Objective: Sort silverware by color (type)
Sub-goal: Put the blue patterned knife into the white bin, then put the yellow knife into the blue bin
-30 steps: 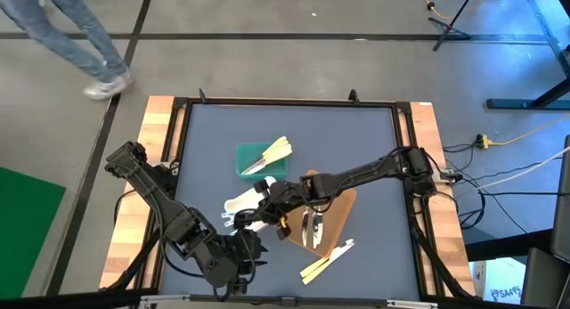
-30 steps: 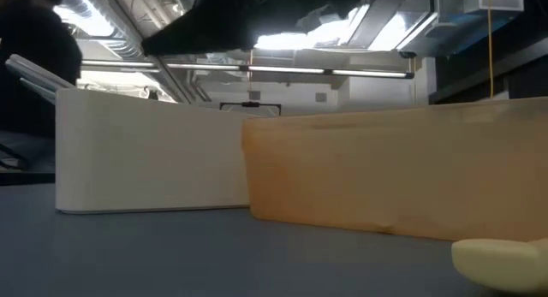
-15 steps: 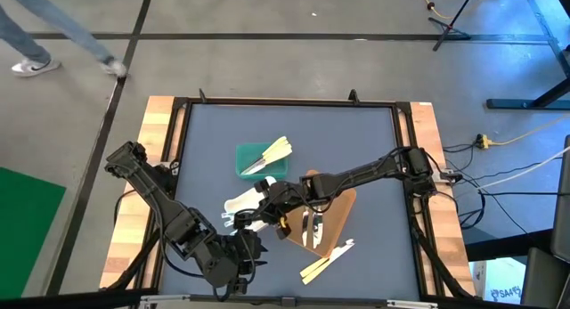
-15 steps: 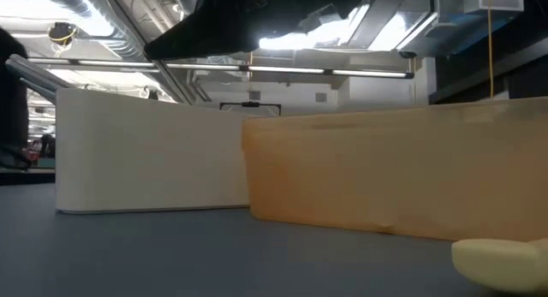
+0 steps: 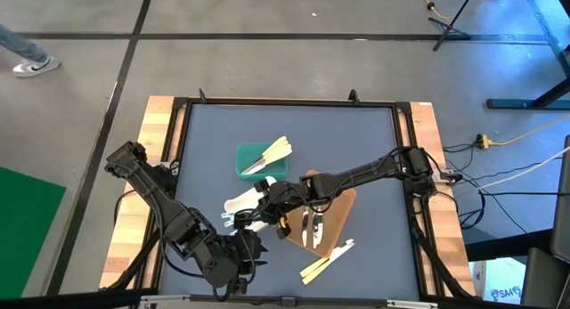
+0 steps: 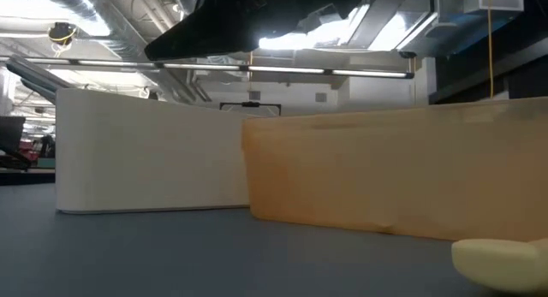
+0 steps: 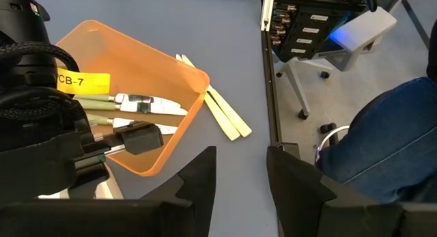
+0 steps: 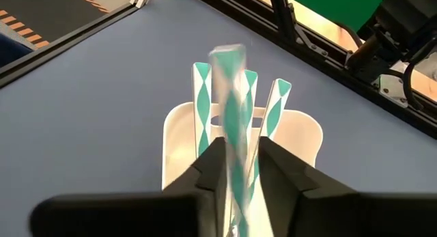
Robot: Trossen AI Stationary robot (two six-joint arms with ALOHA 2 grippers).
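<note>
My right gripper [image 5: 256, 213] hovers over the white tray [image 5: 239, 202], which holds several translucent utensils with teal patterning [image 8: 201, 93]. One more such utensil [image 8: 229, 87], blurred, sticks out ahead from between its parted fingers [image 8: 240, 151]. The orange tray [image 7: 171, 66] holds olive-handled utensils [image 7: 102, 104]. The green tray [image 5: 254, 159] holds cream ones. Loose cream utensils [image 5: 325, 260] lie flat on the table. My left gripper [image 7: 240, 175] waits open near the front edge, holding nothing. My right gripper has the translucent utensil's near end [image 8: 235, 162] between its two fingers, which slant down toward the white tray and lie along the utensil. The utensil is blurred, with a gap at one finger [image 8: 273, 169]. I cannot tell whether the fingers touch it.
A person's leg in jeans [image 7: 382, 134] and a chair base show beyond the table's edge in the left wrist view. A black frame [image 5: 285, 102] rims the table. In the low view the white tray [image 6: 145, 151] and orange tray [image 6: 394, 173] stand side by side.
A person beyond the table's far left corner has walked off toward the left. Both arms have kept still.
</note>
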